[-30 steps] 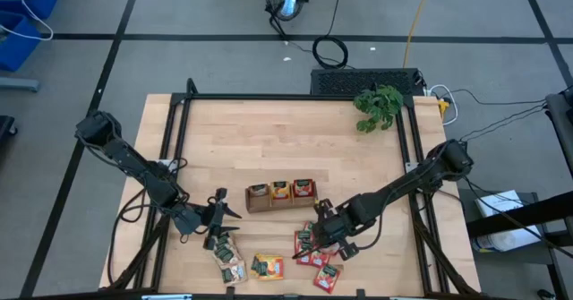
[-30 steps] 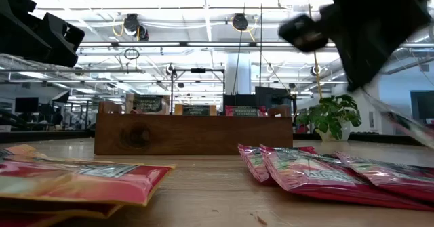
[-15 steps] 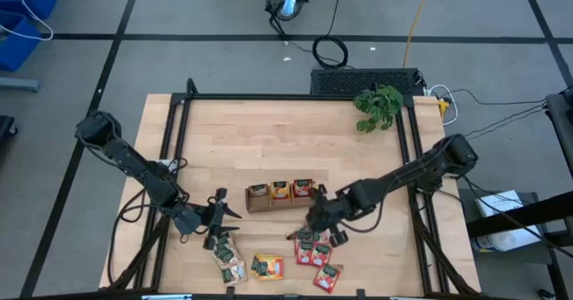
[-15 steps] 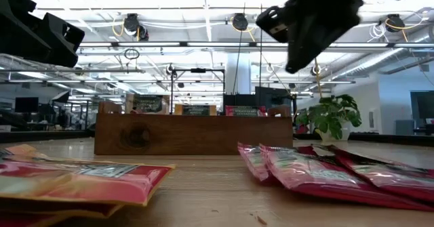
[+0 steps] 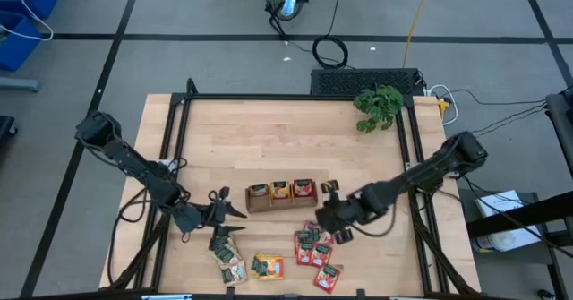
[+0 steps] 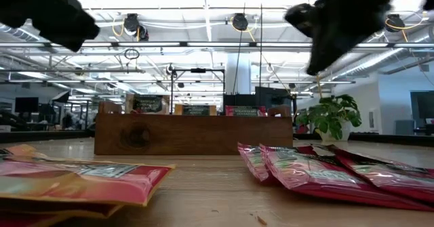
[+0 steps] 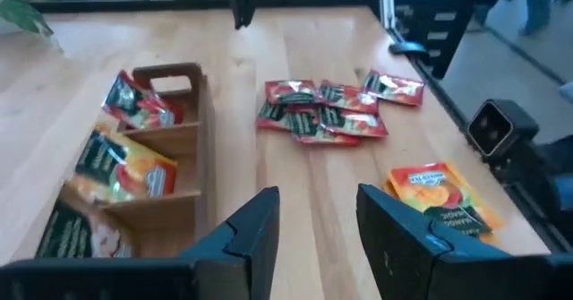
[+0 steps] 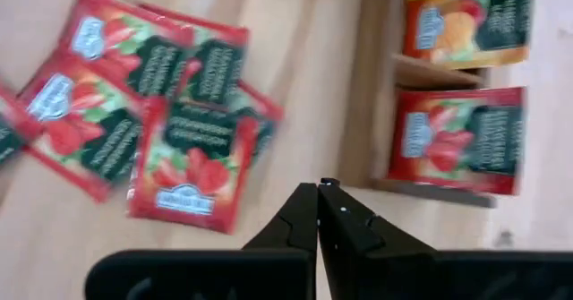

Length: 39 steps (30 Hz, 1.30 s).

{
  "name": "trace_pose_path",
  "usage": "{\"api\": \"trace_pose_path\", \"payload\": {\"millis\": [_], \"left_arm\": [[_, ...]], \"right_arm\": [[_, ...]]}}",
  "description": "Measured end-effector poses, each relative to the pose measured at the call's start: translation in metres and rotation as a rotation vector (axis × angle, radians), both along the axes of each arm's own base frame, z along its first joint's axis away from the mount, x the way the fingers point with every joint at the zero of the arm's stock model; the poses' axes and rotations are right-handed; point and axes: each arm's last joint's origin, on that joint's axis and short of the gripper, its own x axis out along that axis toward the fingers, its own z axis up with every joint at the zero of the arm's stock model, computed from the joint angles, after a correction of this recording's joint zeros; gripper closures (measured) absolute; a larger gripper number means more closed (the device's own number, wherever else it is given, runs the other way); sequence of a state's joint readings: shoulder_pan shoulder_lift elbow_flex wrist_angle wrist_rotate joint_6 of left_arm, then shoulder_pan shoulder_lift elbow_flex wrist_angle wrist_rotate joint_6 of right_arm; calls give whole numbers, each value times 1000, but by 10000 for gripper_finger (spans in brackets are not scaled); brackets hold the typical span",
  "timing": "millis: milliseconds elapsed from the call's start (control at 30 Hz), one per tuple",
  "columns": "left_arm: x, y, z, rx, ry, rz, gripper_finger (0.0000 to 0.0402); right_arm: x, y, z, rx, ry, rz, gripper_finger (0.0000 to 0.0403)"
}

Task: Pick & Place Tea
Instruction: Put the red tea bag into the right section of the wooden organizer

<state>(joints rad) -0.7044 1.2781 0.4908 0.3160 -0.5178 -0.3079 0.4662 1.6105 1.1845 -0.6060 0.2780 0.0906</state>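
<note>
Some tea sachets already sit in the tray (image 5: 279, 193); more red ones (image 5: 312, 249) lie on the desk (image 5: 269, 139) beside it; the right pincer (image 8: 319, 192) hovers shut and empty near the tray; the left pincer (image 7: 315, 219) waits part open, holding nothing

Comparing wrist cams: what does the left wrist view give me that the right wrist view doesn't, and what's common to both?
Only the left wrist view: the orange sachet lying loose on the table, the dark green sachet in the tray's end compartment, and the left gripper with fingers apart, holding nothing.

Only the right wrist view: a close look at the right gripper, fingers shut and empty, just beside the tray.

Both: the wooden tray with its red sachet and orange one in adjoining compartments, and the loose pile of red sachets beside it.
</note>
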Motion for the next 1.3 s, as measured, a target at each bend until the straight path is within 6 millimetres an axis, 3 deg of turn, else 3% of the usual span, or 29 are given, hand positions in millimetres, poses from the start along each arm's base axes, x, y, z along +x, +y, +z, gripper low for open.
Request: {"api": "trace_pose_path", "payload": {"millis": [200,367,633,800,933,1100,1300], "left_arm": [[45,-21,20,134,46,-40,250],[89,-37,20,367,71,-89,250],[158,-55,-4,778,152,-111,249],[196,-68,-9,883,226,-194,236],[217,-70,-9,903,271,-337,207],[227,-58,-33,957,385,-442,172],[236,-51,-45,992,377,-427,163]], "right_arm": [[-26,4,-18,102,-126,49,403],[-46,8,-36,169,-217,53,403],[-72,7,-74,283,-351,-104,403],[-83,1,-89,358,-420,-118,403],[-86,3,-89,388,-443,-108,393],[-83,9,-95,440,-427,-63,362],[-79,8,-116,409,-371,-96,340]]}}
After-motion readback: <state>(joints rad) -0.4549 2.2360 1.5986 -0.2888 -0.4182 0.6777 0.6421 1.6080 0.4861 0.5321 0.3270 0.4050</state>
